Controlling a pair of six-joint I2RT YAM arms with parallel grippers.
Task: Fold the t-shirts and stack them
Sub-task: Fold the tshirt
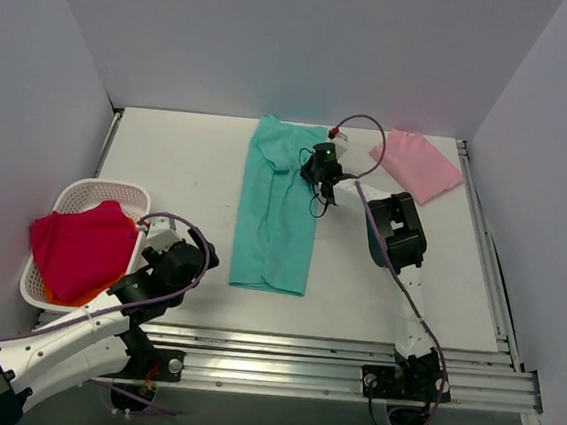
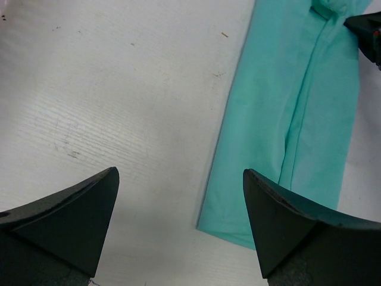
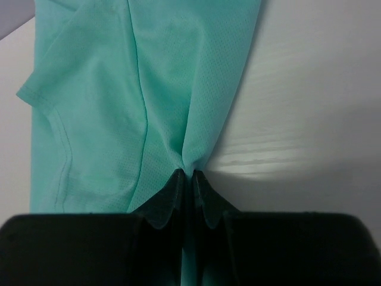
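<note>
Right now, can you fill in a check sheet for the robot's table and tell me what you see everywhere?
Surface: white table, faint scuffs.
Job's things: teal shirt folded into a long strip mid-table; pink shirt folded at the far right corner, apart from it.
Clutter: white basket at the left edge, holding a red cloth.
End effectors: left end effector open over bare table; right end effector shut, pinching the teal shirt.
Cables: purple cable loops above the right end effector.
Surroundings: plain walls on three sides.
</note>
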